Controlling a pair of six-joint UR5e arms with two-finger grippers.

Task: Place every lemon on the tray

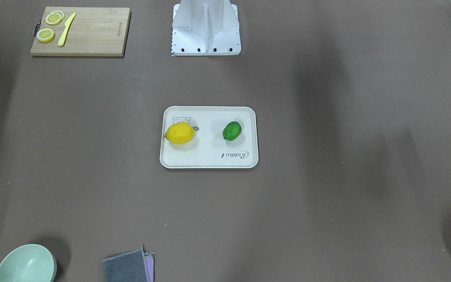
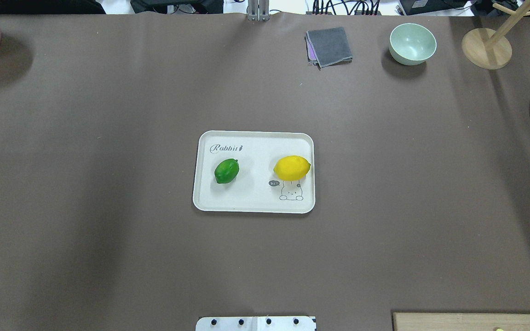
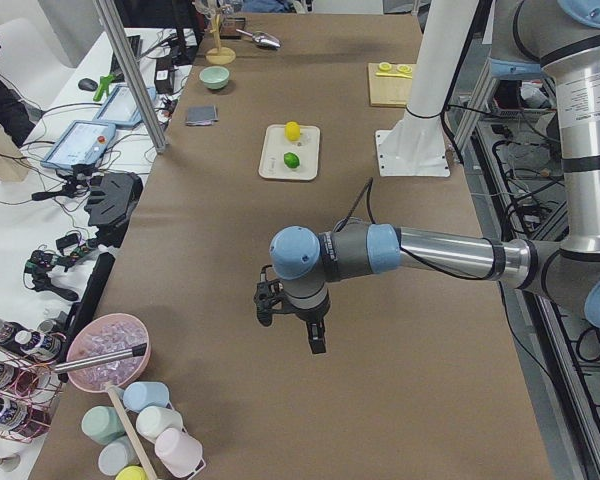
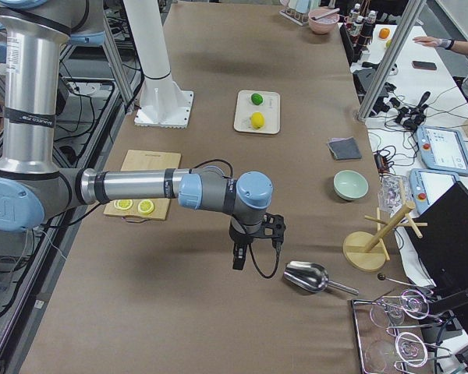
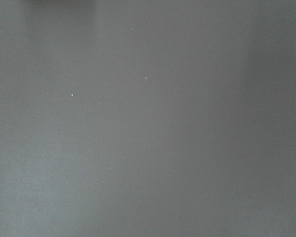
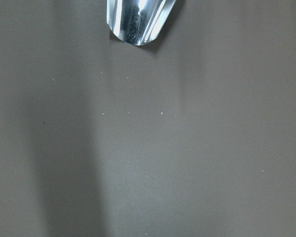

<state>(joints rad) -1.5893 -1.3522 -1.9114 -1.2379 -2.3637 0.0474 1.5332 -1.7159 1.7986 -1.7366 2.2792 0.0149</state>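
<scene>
Left gripper [image 3: 316, 337] and right gripper [image 4: 239, 259] hang near opposite table ends; both are open. The yellow lemon [image 1: 179, 133] and green lemon [image 1: 232, 130] lie apart on the tray [image 1: 210, 158] at table centre. Judged light, firm, glossy and roll-prone; grip across the narrow middle.

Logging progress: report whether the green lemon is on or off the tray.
On the tray: the green lemon lies inside its rim, apart from the yellow lemon.

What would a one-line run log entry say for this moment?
yellow lemon: on tray | green lemon: on tray | task: looks complete
</scene>
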